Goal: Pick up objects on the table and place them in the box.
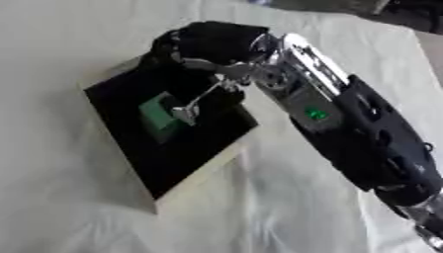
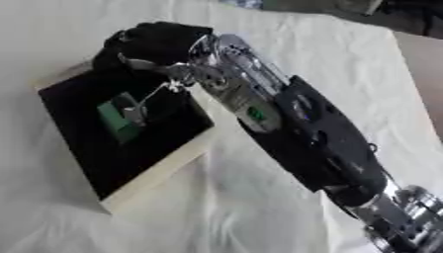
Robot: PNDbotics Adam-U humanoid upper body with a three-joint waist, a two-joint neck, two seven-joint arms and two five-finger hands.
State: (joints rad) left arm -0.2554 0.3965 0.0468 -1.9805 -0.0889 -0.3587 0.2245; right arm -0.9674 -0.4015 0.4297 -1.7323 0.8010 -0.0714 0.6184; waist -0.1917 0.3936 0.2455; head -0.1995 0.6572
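Observation:
A shallow box (image 1: 200, 177) with pale walls and a black inside lies askew on the white cloth. Inside it, toward its upper middle, rests a small green block (image 1: 155, 117). My right hand (image 1: 212, 42), black, hovers over the box's far corner, its arm (image 1: 363, 128) coming in from the lower right. A thin silver part runs from the hand down to a silver tip (image 1: 186, 114) right beside the green block. Whether it touches or holds the block is unclear. The hand's own bulk hides the box's far edge. My left hand shows in neither view.
A creased white cloth (image 1: 286, 217) covers the table around the box. Dark shapes (image 1: 411, 15) lie along the far upper right edge, and a small bluish thing (image 2: 246, 3) sits at the top edge.

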